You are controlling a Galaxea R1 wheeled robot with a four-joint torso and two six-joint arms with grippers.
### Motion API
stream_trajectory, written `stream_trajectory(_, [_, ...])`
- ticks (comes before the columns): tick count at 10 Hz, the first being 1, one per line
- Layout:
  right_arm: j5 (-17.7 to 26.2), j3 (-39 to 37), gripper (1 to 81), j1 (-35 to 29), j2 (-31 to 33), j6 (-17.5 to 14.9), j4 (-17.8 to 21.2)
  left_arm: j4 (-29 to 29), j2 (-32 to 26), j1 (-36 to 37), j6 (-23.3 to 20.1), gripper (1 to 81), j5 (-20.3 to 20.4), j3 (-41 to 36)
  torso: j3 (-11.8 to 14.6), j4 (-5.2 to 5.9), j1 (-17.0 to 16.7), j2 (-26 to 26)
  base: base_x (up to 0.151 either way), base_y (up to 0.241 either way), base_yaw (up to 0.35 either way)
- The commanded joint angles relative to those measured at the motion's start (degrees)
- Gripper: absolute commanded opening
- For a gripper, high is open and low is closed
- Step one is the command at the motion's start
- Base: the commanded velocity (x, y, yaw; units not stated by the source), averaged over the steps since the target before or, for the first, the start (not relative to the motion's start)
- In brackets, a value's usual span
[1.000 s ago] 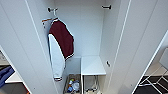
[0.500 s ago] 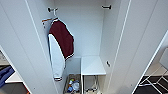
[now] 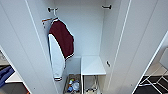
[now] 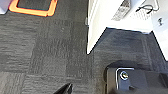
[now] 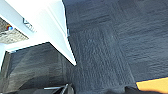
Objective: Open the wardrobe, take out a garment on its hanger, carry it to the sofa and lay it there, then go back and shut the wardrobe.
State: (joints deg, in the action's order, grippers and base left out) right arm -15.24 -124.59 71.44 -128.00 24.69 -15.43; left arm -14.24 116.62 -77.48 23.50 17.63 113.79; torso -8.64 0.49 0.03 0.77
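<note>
The wardrobe (image 3: 87, 32) stands open right in front of me in the head view, white inside. Its left door (image 3: 22, 50) and right door (image 3: 140, 45) are swung out towards me. A maroon jacket with white sleeves (image 3: 61, 47) hangs by a dark hook (image 3: 54, 13) at the inside's upper left. The lower edge of one white door (image 4: 96, 30) shows in the left wrist view above dark carpet, and the other door (image 5: 60, 32) in the right wrist view. A dark part of my left gripper (image 4: 63, 89) and of my right gripper (image 5: 66, 89) hang low over the carpet, holding nothing that I can see.
Inside the wardrobe a white shelf (image 3: 92, 65) sits low on the right, with a wire rack (image 3: 91, 86) under it. A box of small items (image 3: 72, 85) lies on the wardrobe floor. Something blue (image 3: 5, 73) shows past the left door. An orange-rimmed mat (image 4: 33, 7) lies on the carpet.
</note>
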Motion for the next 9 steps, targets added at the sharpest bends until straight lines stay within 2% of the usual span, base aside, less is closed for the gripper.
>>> stream_trajectory(1, [0.4,-1.5,81.1,-13.9,7.4,3.6,0.3,-0.9,-9.8,12.4,7.3,81.1,2.2,-0.2,0.0,0.00,0.0,0.0,0.000,0.000,0.000])
stream_trajectory(3, [0.8,-4.0,81.1,-20.0,8.3,6.9,0.1,-2.1,-13.4,18.4,12.6,81.1,1.9,-0.4,0.0,0.00,0.0,0.0,0.000,0.000,0.000])
stream_trajectory(7, [7.0,-2.8,81.1,-32.9,10.5,8.7,0.1,-3.5,-17.5,28.8,19.6,81.1,-1.7,-0.6,-0.1,0.00,0.1,0.0,0.000,0.000,0.000])
stream_trajectory(8, [7.3,-2.7,81.1,-35.2,11.3,10.6,0.4,-3.4,-18.0,31.4,21.1,81.1,-3.4,-0.8,-0.1,0.00,0.1,0.0,0.000,0.000,0.000])
stream_trajectory(9, [7.3,-2.1,81.1,-37.1,12.0,14.5,0.4,-3.4,-17.7,34.0,23.5,81.1,-3.7,-0.6,-0.1,0.00,0.1,0.0,0.000,0.000,0.000])
